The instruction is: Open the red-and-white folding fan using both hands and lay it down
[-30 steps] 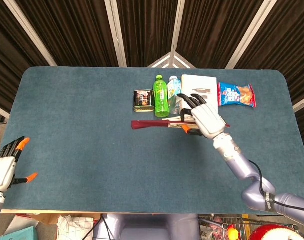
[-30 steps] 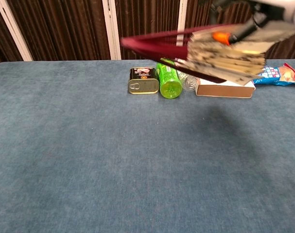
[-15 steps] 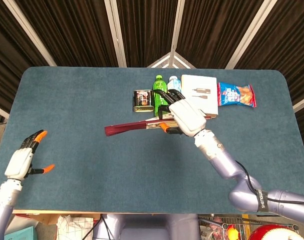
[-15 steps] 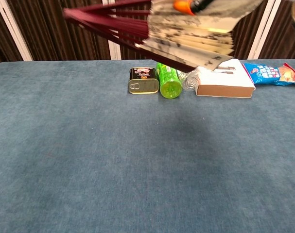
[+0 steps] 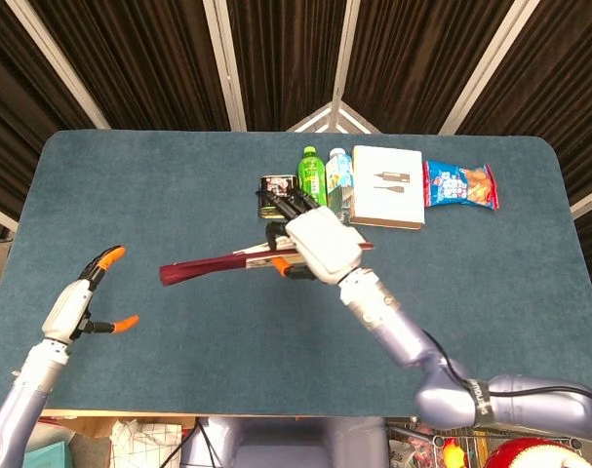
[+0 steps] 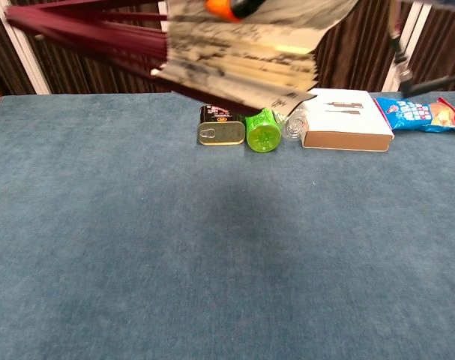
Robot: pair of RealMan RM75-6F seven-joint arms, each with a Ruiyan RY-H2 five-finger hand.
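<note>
- Orange-tipped fingers on your left hand [image 5: 81, 304] are spread wide with nothing in them, and that hand has come up and inward from the table's near-left corner over the last second. It's now hovering over the blue table [image 5: 130, 195], palm angled toward the incoming fan.
- Dark red handle end of the folding fan [image 5: 213, 265] points straight at that left hand now. The gap has closed a lot, but they're still apart, no contact yet.
- Your right hand [image 5: 315, 244] is wrapped around the paper end of the fan, carrying it in the air; it has swept left from in front of the white box [image 5: 387, 187] to in front of the tin can [image 5: 274, 191] and green bottle [image 5: 313, 177].
- From the chest view the fan's folds are clearly spread apart, so it's partly open.
- My read: you're lining up the handover, and the left hand needs to grab the rib end before you can spread it.
</note>
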